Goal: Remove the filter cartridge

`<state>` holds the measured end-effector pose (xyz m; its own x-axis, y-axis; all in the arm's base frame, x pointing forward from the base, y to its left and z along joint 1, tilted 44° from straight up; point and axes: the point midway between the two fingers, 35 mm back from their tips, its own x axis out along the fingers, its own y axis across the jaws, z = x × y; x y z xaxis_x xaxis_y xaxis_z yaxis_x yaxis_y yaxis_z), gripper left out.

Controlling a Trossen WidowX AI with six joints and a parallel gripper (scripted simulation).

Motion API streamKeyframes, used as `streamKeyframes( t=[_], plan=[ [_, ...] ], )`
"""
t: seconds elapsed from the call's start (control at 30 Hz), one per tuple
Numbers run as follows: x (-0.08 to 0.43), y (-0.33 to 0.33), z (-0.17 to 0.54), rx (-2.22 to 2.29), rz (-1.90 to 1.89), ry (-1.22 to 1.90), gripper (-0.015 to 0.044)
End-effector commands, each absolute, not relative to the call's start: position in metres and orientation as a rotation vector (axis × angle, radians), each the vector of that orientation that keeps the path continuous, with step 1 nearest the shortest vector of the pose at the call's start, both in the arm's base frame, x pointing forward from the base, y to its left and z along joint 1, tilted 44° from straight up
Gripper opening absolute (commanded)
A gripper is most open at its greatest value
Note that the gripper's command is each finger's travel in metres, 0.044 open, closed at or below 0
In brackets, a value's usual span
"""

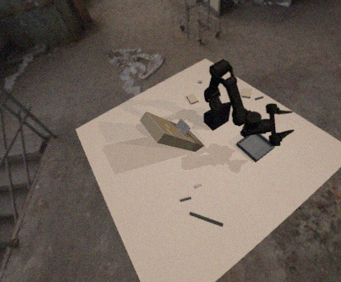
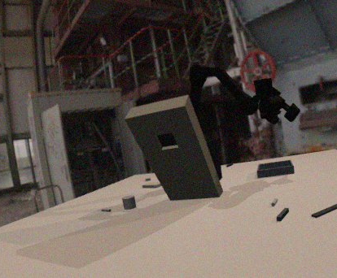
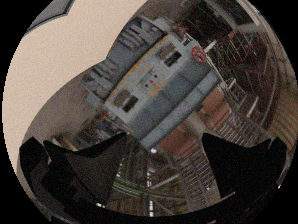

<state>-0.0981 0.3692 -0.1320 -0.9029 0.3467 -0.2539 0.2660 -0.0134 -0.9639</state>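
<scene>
The service panel is a thick, leaning block. In the top view its face is seen obliquely, with yellow marks and a blue-grey plate standing out from it. I cannot make out the cartridge or its slots. The back shows a square opening. The dark tray lies beside the arm, its corner also in the wrist view; no cartridge shows in it. My gripper is open and empty, raised beyond the tray and away from the panel.
A grey cylinder stands near the panel; I cannot tell what it is. A long dark bar and a short dark block lie on the tray's side. Flat pads lie near the arm base.
</scene>
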Motion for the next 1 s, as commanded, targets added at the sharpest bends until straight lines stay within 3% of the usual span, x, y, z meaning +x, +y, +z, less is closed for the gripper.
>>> streamKeyframes(
  t=[0.0,0.13,0.33,0.5,0.7,0.97],
  plan=[
    [-0.097,0.37,-0.132,-0.68,2.093,-2.155,0.0374],
    [-0.077,0.387,-0.122,-0.848,2.168,-1.926,0.0269],
    [-0.019,0.412,-0.103,-1.145,2.241,-1.247,0.0111],
    [0.031,0.413,-0.093,-1.247,2.162,-0.637,0.0107],
    [0.102,0.397,-0.07,-1.252,1.797,0.025,0.0107],
    [0.158,0.366,-0.042,-1.136,1.375,0.407,0.0107]
  ],
)
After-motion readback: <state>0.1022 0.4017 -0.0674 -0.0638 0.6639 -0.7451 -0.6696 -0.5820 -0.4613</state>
